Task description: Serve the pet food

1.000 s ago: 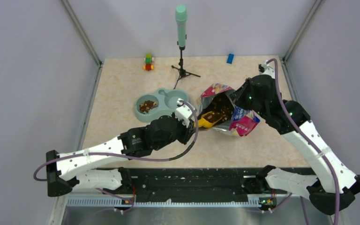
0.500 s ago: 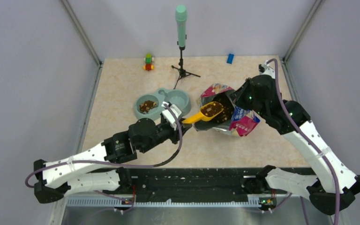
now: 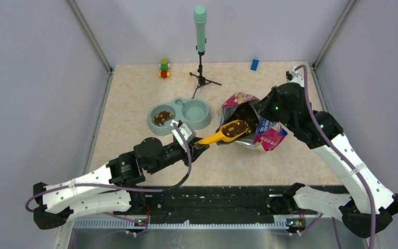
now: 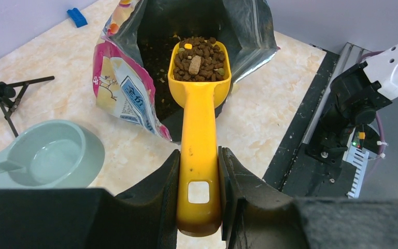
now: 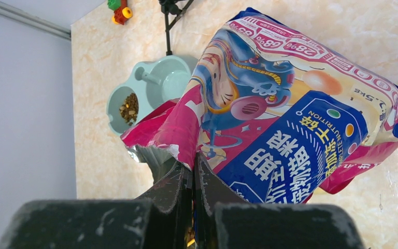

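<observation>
My left gripper (image 4: 199, 171) is shut on the handle of a yellow scoop (image 4: 199, 129) (image 3: 223, 133). Its bowl is heaped with pet food (image 4: 200, 58) (image 3: 234, 125), brown kibble, and hangs at the mouth of the cat food bag (image 4: 129, 88) (image 3: 261, 127). My right gripper (image 5: 194, 168) is shut on the bag's (image 5: 300, 129) torn top edge and holds it open. More pet food (image 3: 161, 117) (image 5: 129, 107) lies in the left well of the teal double bowl (image 3: 203, 118); the right well (image 4: 52, 158) holds none.
A green microphone on a black tripod (image 3: 200, 31) stands behind the bowl. A small stack of coloured toy blocks (image 3: 164, 68) and a blue block (image 3: 254, 64) sit by the back wall. A black rail (image 3: 223, 202) runs along the table's near edge.
My left arm has drawn back toward the near left, pulling the scoop out of the bag with a load of kibble. The right gripper and the bag have stayed put.
</observation>
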{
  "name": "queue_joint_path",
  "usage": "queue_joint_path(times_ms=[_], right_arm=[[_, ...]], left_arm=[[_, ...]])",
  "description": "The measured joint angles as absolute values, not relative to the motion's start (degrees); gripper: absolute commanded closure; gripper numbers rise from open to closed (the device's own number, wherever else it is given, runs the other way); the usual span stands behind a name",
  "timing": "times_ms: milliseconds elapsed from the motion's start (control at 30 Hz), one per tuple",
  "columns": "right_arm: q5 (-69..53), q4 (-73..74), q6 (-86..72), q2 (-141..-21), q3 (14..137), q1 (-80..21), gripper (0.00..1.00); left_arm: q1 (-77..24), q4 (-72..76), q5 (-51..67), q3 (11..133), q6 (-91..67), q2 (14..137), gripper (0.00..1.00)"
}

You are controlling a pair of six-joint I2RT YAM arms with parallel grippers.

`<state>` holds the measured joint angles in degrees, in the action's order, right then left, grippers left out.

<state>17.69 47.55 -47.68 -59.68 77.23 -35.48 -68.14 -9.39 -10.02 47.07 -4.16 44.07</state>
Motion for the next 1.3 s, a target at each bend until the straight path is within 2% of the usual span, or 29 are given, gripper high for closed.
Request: queue_joint_path(times_ms=[700, 1300], right_arm=[[17.72, 47.55, -47.79, -59.68, 77.23, -35.48, 1.00], [17.08, 47.11, -47.79, -60.10, 77.23, -35.48, 1.00]], left_arm=[[-68.14, -6.02, -12.10, 44.07, -5.63, 38.76, 1.00], [-68.14, -11.53, -21.17, 43.55, -5.28, 28.32, 1.00]])
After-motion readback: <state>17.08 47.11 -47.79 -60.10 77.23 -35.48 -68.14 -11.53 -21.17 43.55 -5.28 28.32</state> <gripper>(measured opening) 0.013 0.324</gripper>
